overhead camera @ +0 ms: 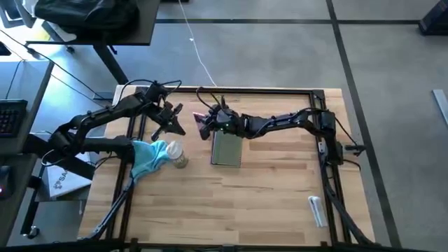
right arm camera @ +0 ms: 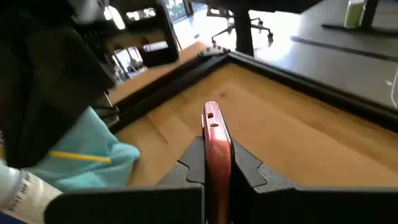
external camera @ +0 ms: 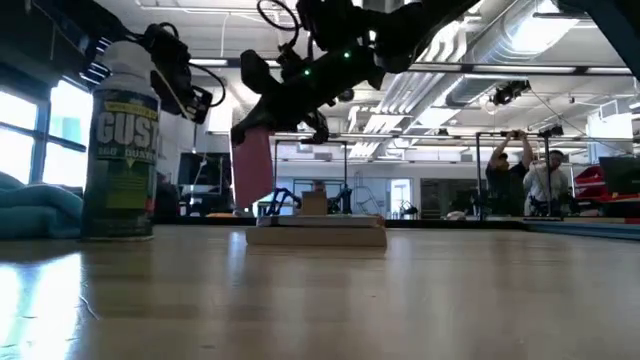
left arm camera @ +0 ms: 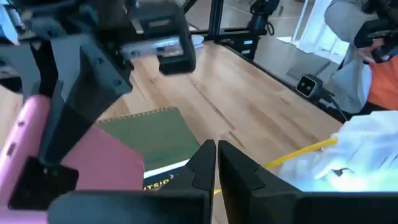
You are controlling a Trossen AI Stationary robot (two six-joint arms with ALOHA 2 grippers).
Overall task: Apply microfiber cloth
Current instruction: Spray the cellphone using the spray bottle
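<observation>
The turquoise microfiber cloth (overhead camera: 149,158) lies crumpled on the table's left part, also seen in the right wrist view (right arm camera: 87,155); no gripper touches it. My left gripper (overhead camera: 175,124) hovers shut just beyond it (left arm camera: 216,158), holding a thin yellow stick. My right gripper (overhead camera: 205,123) is shut on a pink phone (external camera: 252,165) above the far end of the grey-green spiral notebook, which lies flat on the wood. My right gripper pinches the pink phone between its two fingers, one on each flat face (right arm camera: 214,149), its thin edge showing in the gap. The hold is at the phone's upper part. The phone hangs about upright below the fingers, lifted clear of table and notebook.
A spray can (overhead camera: 179,155) stands right beside the cloth, close to the low camera (external camera: 122,150). A white object (overhead camera: 316,210) lies near the front right. Black frame rails (overhead camera: 231,89) edge the table. People stand in the room beyond (external camera: 530,175).
</observation>
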